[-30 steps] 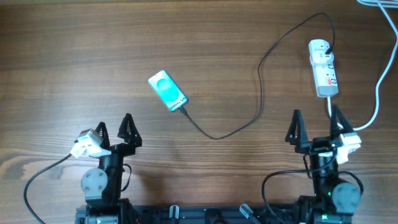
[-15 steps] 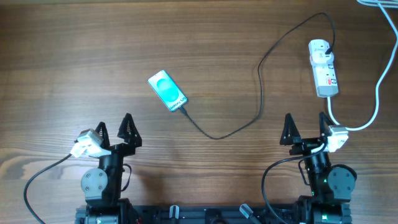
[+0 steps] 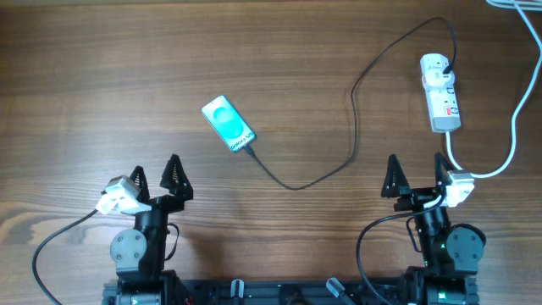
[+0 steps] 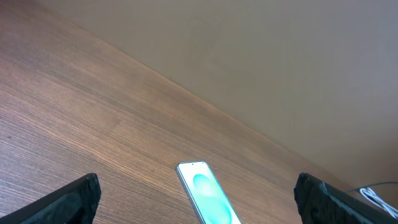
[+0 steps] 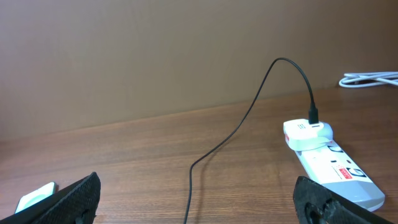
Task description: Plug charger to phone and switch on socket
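**Right arm quits socket**

The right end effector [image 3: 416,170], released, has drawn back from the socket [image 3: 441,95] at far right. The charger [image 3: 353,127] meets the phone [image 3: 228,124], centre-left. The left end effector [image 3: 155,173] is released too. Work likely done.

A brown wooden desk [image 3: 127,68] with fine, straight grain fills the overhead view from edge to edge. In both wrist views its far edge meets a plain, bare tan wall [image 4: 280,62]. The light is soft and even, leaving a faint pale sheen on the wood and only weak shadows.
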Controlling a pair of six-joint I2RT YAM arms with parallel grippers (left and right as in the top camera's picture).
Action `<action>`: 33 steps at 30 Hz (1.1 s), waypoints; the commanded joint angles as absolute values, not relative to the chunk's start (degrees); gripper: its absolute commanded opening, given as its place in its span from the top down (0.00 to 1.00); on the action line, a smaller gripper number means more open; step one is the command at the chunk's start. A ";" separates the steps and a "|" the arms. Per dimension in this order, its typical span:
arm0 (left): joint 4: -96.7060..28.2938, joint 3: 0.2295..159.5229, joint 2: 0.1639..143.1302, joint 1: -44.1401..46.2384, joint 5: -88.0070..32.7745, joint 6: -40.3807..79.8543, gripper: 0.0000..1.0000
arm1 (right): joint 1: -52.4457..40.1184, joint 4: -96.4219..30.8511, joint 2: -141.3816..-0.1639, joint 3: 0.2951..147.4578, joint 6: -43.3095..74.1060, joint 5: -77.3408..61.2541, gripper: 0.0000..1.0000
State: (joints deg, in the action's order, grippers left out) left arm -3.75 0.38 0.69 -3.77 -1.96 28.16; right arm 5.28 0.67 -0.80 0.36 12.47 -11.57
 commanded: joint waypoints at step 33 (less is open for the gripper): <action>-4.36 0.32 0.38 -4.14 -1.41 27.27 0.00 | 4.93 0.89 -0.91 0.30 -8.88 -11.68 0.00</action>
